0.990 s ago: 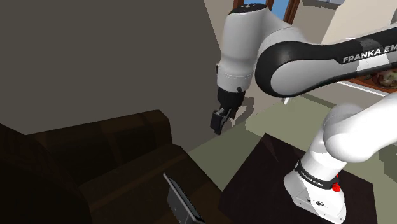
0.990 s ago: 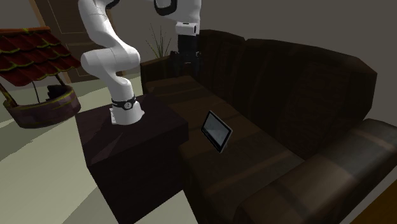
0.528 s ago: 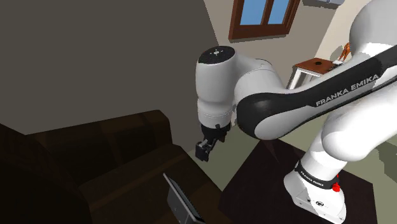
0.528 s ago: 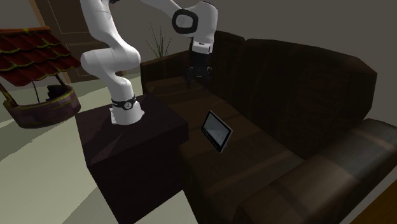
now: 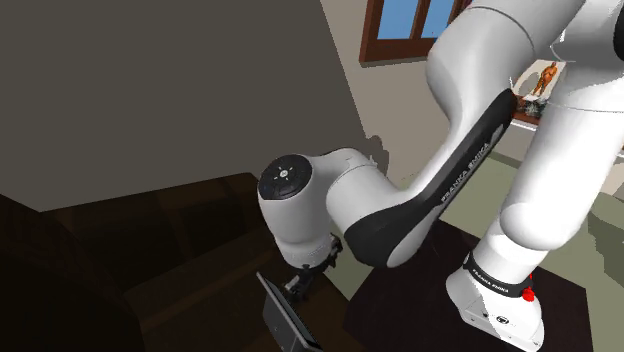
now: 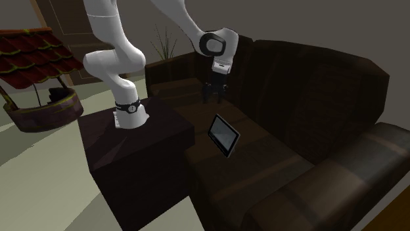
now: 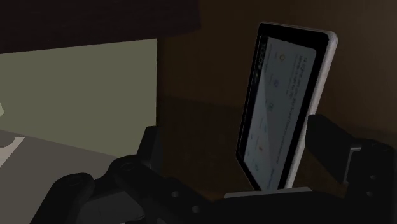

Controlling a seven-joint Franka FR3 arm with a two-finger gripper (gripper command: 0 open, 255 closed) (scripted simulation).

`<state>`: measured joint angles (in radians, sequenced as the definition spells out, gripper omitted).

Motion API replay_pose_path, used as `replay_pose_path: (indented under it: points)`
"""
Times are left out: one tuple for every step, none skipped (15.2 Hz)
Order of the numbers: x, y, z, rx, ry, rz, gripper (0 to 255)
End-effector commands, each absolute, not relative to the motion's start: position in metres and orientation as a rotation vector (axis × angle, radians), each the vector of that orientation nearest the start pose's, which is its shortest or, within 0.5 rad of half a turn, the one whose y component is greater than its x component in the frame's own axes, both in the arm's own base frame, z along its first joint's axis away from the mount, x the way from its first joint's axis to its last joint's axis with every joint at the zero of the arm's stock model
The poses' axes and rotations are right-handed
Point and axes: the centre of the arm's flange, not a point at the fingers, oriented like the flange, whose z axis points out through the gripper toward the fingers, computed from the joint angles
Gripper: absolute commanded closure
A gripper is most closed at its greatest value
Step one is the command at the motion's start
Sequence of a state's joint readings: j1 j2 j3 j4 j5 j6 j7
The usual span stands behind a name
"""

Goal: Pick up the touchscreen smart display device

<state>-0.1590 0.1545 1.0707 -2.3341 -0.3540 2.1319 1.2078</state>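
The smart display point(image 6: 223, 134) is a thin dark tablet with a pale rim. It stands tilted on the dark sofa seat point(image 6: 263, 161), and in the shoulder view the display point(image 5: 280, 315) sits near the bottom edge. My gripper point(image 6: 211, 98) hangs open just above the seat, a short way from the display on the side toward the sofa's far arm. In the shoulder view the gripper point(image 5: 300, 285) is right beside the display's top edge. In the wrist view the display point(image 7: 283, 108) stands close ahead, nearer one black finger point(image 7: 331, 143). The fingers do not touch it.
A dark brown sofa point(image 5: 190, 215) with a tall backrest point(image 6: 315, 79) runs beside my dark box stand point(image 6: 138, 147). A small well with a red tiled roof point(image 6: 29, 49) stands on the floor beyond the stand. A window point(image 5: 400, 25) is in the back wall.
The arm has bent down and the gripper has dropped from high above the sofa's arm to just above the seat, closing in on the display. The display has not moved.
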Motion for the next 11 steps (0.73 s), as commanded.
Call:
replay_pose_path:
  points:
    - [0.304, 0.389, 0.263, -3.451, 0.121, 0.009, 0]
    - [0.305, 0.398, 0.251, -3.461, 0.132, 0.016, 0]
    - [0.305, 0.406, 0.239, -3.47, 0.143, 0.023, 0]
    - [0.306, 0.414, 0.227, -3.48, 0.154, 0.03, 0]
    - [0.306, 0.422, 0.216, -3.489, 0.165, 0.037, 0]
    - [0.306, 0.43, 0.203, -3.498, 0.176, 0.044, 0]
    - [0.307, 0.438, 0.191, -3.507, 0.188, 0.052, 0]
    - [0.307, 0.445, 0.179, -3.516, 0.199, 0.059, 0]
    - [0.307, 0.445, 0.174, -3.516, 0.199, 0.059, 0]
    - [0.307, 0.445, 0.169, -3.516, 0.199, 0.059, 0]
    - [0.307, 0.445, 0.163, -3.516, 0.199, 0.059, 0]
